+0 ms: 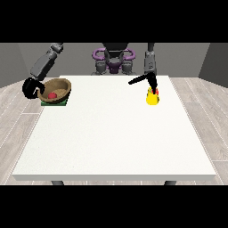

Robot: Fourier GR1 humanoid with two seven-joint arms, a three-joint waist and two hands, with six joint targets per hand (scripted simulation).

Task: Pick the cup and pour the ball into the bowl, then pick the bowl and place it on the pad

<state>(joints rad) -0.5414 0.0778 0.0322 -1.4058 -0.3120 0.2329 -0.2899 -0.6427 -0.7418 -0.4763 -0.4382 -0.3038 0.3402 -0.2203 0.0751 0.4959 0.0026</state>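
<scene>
Brown and wood-toned, the bowl (55, 90) sits at the view's left with the red ball (52, 95) already lying inside it, and under it I can see the dark green pad (54, 103) showing along its near edge. The bowl looks tipped a little, its open side turned towards the camera, so I judge it is resting on the pad or just about to settle there; I cannot tell whether its base lies flat. The hand at the view's left (30, 87) is at the bowl's outer rim with its fingers curled round that edge, grasping the bowl. From my seat the step in hand is the set-down, and to do it well I would level the bowl first so the ball does not roll to the lip, centre it over the green pad, and only then let the fingers go and draw the hand out sideways, away from the rim. Across the white bench (116, 142), well apart, the yellow cup (152, 98) stands near the far right corner. The hand at the view's right (150, 83) hangs just above it, one finger stretched out sideways, gripping nothing that I can see.
</scene>
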